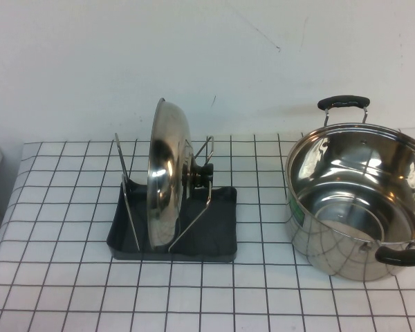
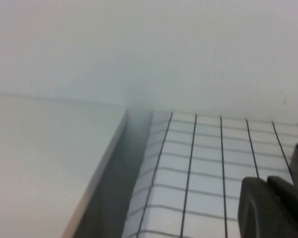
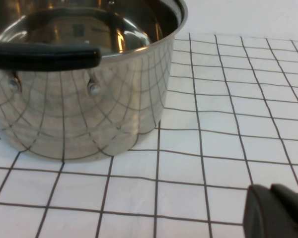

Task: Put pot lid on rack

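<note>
The pot lid (image 1: 167, 173) stands upright on edge in the rack (image 1: 218, 238), held between its wire loops, with its black knob (image 1: 199, 174) facing right. The rack is a dark grey tray at the table's middle left. Neither arm shows in the high view. My left gripper (image 2: 267, 182) shows only in the left wrist view, shut and empty, over the checked cloth near the table's edge. My right gripper (image 3: 270, 191) shows only in the right wrist view, shut and empty, well above the cloth beside the pot.
A deep steel pot (image 1: 360, 200) with black loop handles stands open at the right and shows at the upper left of the right wrist view (image 3: 79, 99). A white wall runs behind the table. A white surface (image 2: 39, 163) lies past the table's left edge.
</note>
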Tool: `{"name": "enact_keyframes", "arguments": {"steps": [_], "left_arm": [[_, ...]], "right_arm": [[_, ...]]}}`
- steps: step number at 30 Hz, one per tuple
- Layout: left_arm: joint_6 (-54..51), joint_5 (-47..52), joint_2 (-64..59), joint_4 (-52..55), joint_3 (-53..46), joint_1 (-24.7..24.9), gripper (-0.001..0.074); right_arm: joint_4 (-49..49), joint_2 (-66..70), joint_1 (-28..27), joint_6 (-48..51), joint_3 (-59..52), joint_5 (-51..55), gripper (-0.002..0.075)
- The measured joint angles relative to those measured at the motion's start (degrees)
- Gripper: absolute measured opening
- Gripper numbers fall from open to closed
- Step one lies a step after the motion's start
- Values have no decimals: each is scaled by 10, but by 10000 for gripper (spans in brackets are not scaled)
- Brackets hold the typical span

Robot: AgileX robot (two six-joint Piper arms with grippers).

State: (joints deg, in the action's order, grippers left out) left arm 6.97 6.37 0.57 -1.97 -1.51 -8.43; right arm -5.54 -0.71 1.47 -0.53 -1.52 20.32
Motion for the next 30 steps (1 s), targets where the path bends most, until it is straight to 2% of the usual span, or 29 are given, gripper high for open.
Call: {"name": "enact_keyframes", "arguments": {"steps": [7, 10, 18, 24, 30], "left_arm": [[-39, 98, 0, -15, 0, 56, -1], [-41, 112, 0, -17, 0, 64, -1], [-41, 115, 0, -24, 0, 66, -1], [-41, 117, 0, -30, 0, 38, -1], [-41, 117, 1, -34, 0, 32, -2]], "right_arm": [[0, 0, 0, 0, 0, 0, -2], [0, 0, 0, 0, 0, 0, -2], [0, 0, 0, 0, 0, 0, -2], [0, 0, 0, 0, 0, 0, -2], [0, 0, 0, 0, 0, 0, -2]]}}
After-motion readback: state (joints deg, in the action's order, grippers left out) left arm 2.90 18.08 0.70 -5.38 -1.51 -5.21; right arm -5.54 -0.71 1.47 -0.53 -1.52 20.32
